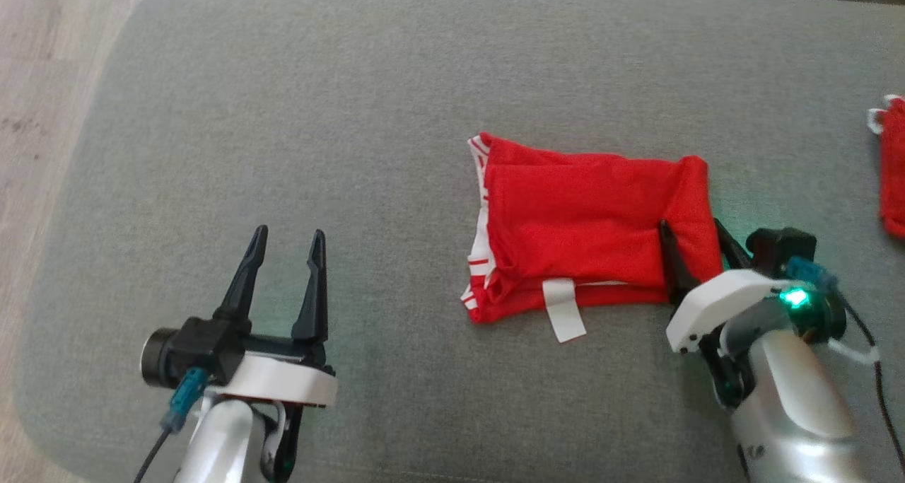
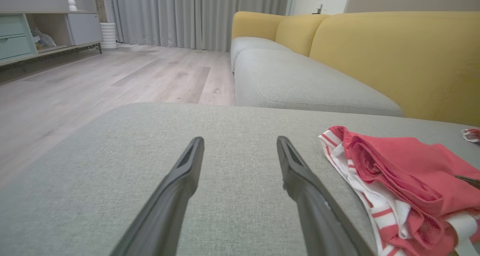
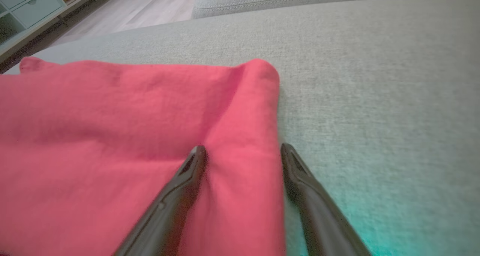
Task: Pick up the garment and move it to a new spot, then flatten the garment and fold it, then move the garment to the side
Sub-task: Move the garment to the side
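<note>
A red garment [image 1: 587,221] with white striped trim and a white tag lies folded into a rough rectangle on the grey cushion [image 1: 353,115]. My right gripper [image 1: 691,223] is open and straddles the garment's right edge. In the right wrist view the right gripper [image 3: 243,147] has its left finger resting on the garment [image 3: 112,136] and its right finger on the cushion just beside the fold. My left gripper [image 1: 290,232] is open at the lower left, well apart from the cloth. In the left wrist view the left gripper [image 2: 240,139] has bare cushion between its fingers, with the garment [image 2: 405,173] off to the right.
Another red and white cloth [image 1: 892,165] lies at the cushion's far right edge. Wood floor [image 1: 42,80] runs along the cushion's left side. A yellow sofa back [image 2: 393,53] and a second grey seat [image 2: 300,80] stand beyond, with a low cabinet [image 2: 22,35] across the room.
</note>
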